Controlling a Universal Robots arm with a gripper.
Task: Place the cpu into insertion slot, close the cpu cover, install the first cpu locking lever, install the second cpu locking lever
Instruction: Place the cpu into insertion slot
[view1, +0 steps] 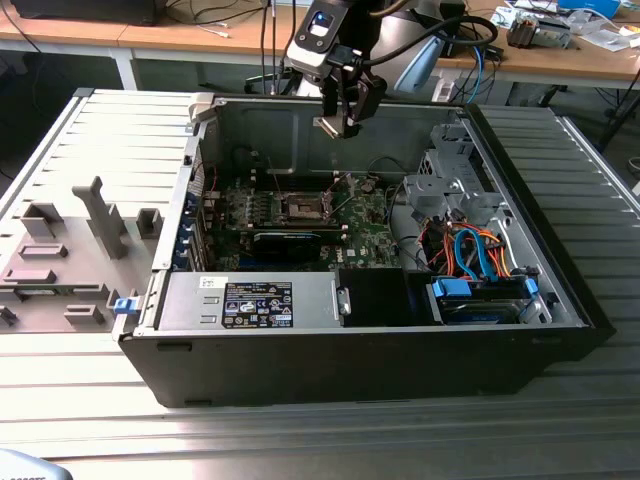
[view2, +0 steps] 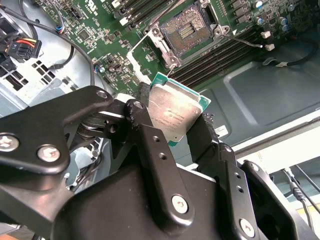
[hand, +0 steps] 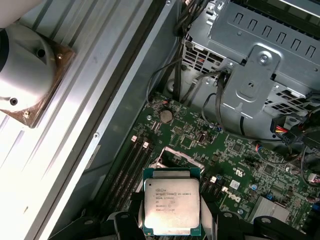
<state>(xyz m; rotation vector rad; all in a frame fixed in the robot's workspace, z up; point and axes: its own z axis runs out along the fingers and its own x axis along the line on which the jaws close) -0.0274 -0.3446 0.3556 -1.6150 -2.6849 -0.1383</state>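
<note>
The cpu (view2: 175, 112) is clamped in the tool (view2: 176, 122). The tool's two black fingers (view2: 145, 130) are closed against opposite edges of the chip. The silvery metal top of the cpu faces both wrist cameras, and its green edge is visible around the plate.

The cpu is held in the air, well clear of the green motherboard (view2: 100, 30). In the exterior view it hangs above the open computer case (view1: 330, 365), near the case's far wall.

The insertion slot (view2: 187, 30) lies below the cpu and apart from it. The slot's dark centre is exposed inside a shiny metal rim. Rows of long memory slots (view2: 220, 55) run just beside the slot.

A grey metal drive cage (hand: 260, 60) stands further out on the board side. Orange and blue cables (view1: 470, 250) lie toward the exterior view's right. The case rests on a slatted metal table (view1: 300, 440).
</note>
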